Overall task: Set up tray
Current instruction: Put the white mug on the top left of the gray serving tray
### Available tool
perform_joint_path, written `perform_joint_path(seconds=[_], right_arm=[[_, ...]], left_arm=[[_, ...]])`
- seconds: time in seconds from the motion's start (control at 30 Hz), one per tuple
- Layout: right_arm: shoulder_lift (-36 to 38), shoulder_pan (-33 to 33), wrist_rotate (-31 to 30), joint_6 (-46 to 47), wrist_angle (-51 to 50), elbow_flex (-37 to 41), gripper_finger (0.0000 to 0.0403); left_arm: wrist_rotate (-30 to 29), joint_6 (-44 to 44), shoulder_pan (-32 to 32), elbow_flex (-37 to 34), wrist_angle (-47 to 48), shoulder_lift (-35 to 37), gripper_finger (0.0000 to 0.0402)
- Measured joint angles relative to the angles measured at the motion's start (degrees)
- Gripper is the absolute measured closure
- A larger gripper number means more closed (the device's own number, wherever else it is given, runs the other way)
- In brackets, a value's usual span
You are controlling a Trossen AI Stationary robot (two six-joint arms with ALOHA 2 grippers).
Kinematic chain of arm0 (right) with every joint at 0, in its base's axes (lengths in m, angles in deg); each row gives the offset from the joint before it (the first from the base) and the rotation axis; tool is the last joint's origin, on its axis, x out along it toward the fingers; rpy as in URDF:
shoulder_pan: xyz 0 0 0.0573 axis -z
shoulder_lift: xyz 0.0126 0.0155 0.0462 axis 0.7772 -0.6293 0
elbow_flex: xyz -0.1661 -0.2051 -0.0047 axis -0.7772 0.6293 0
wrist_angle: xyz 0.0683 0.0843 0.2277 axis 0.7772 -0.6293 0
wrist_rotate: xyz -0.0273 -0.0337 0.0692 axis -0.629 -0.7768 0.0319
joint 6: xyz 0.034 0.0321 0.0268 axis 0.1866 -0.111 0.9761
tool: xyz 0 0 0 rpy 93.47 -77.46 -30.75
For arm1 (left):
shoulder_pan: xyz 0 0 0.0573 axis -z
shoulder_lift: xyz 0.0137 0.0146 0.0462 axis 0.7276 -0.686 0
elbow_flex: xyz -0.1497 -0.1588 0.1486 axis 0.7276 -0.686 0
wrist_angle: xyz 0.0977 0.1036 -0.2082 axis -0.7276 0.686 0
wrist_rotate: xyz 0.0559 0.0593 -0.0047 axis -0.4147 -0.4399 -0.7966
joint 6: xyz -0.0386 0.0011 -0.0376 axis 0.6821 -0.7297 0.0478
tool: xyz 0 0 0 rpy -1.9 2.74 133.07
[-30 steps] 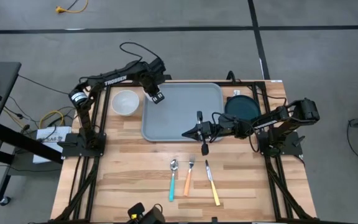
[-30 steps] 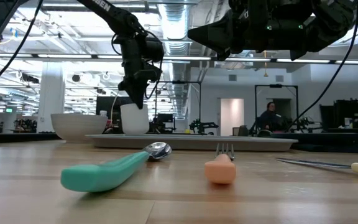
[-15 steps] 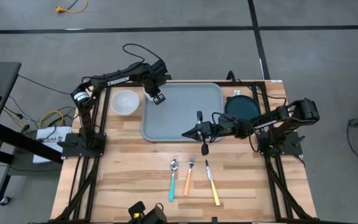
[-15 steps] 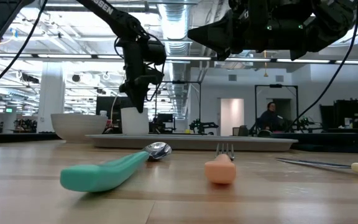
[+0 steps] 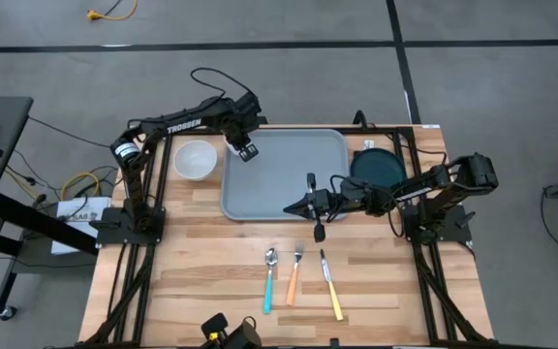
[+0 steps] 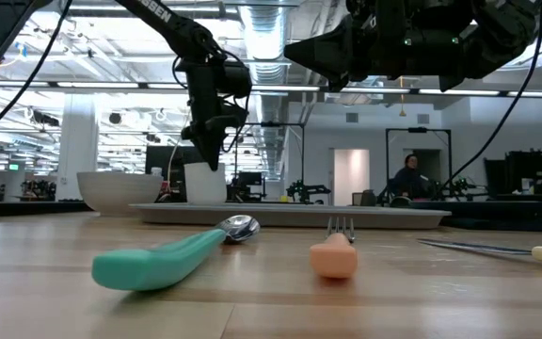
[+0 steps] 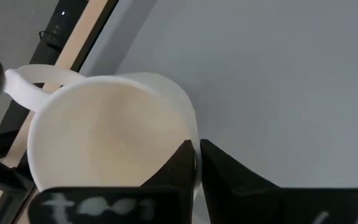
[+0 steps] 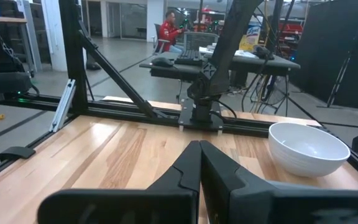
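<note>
The grey-blue tray (image 5: pixel 289 179) lies on the far half of the table. A white mug (image 6: pixel 205 184) stands upright with its base on the tray's far left corner, and the left wrist view shows the mug (image 7: pixel 110 137) from above. My left gripper (image 5: pixel 245 150) is above it, shut on its rim. My right gripper (image 5: pixel 287 208) hovers shut over the tray's near edge, pointing toward the table's left and touching nothing. The right wrist view shows my right gripper (image 8: pixel 199 149) closed. My left gripper pinches the mug's rim wall (image 7: pixel 194 140) on the side opposite the handle (image 7: pixel 33 78). One finger (image 7: pixel 179 165) is inside the mug and the other finger (image 7: pixel 229 174) is outside. The fingers come from above, pointing down. The mug stands upright on the tray.
A white bowl (image 5: pixel 195 159) sits on the table left of the tray, and a dark round thing (image 5: pixel 376 167) sits to its right. A teal spoon (image 5: pixel 269 281), orange fork (image 5: pixel 294 276) and yellow knife (image 5: pixel 330 286) lie side by side near the table's near edge. A person sits in the room behind.
My left arm's wrist has barely moved, keeping hold of the mug. The mug has stayed at the tray's far left corner.
</note>
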State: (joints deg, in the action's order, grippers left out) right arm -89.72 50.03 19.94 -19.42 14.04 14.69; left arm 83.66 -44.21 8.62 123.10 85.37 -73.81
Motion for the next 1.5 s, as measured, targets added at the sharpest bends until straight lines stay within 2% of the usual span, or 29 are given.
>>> perform_joint_path(seconds=[0.37, 1.5], right_arm=[[0.0, 0.0, 0.0, 0.0, 0.0, 0.0, 0.0403], [0.0, 0.0, 0.0, 0.02, 0.0, 0.0, 0.0403]], left_arm=[[-0.05, 0.61, 0.02, 0.0, 0.04, 0.04, 0.0351], [0.52, 1.64, 0.0, -0.02, 1.4, 0.04, 0.0348]])
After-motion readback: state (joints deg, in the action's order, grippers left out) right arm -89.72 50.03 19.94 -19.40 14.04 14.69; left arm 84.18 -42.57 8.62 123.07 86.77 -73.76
